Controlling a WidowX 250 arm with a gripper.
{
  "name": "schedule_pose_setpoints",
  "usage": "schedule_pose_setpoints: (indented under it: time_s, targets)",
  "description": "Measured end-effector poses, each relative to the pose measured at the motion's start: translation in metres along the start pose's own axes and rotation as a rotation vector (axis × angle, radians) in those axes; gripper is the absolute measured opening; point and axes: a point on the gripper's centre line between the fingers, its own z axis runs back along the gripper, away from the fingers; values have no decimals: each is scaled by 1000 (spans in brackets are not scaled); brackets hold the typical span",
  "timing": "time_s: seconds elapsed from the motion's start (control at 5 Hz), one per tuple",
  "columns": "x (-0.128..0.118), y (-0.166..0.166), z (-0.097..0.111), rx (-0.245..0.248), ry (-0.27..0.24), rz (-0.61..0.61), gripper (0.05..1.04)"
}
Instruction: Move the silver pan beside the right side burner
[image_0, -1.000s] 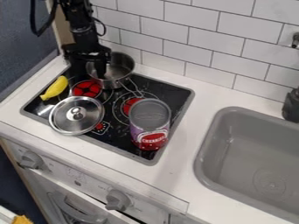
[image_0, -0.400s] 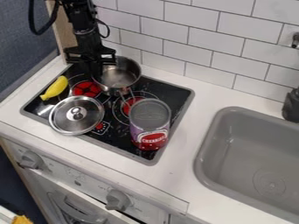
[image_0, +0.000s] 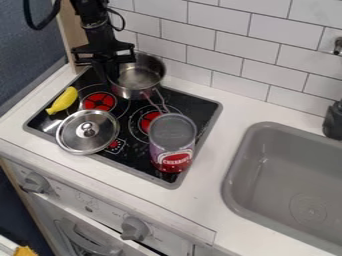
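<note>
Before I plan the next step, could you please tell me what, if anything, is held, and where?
The gripper appears to hold the pan by its rim, on the picture's left.

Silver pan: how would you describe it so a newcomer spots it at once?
On the black stovetop left of the gray sink, look to the back edge, near the white tiled wall. The silver pan is there, its handle pointing toward the can. Unlike the shiny lid with a knob, it is deep and open.

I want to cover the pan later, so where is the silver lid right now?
In the camera view, the silver lid lies at the front left of the black stovetop, between the yellow banana and the can.
</note>
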Motion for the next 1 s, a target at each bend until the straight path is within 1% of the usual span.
schedule_pose_setpoints:
  time_s: [0.2, 0.4, 0.6, 0.8, 1.0]
  targets:
    - [-4, -26, 15, -38, -11, 44, 74]
    - [-11, -54, 25, -83, -10, 97, 74]
    - [-20, -78, 29, -84, -16, 127, 74]
    - [-29, -95, 20, -69, -10, 159, 74]
    - [-39, -112, 12, -47, -10, 136, 74]
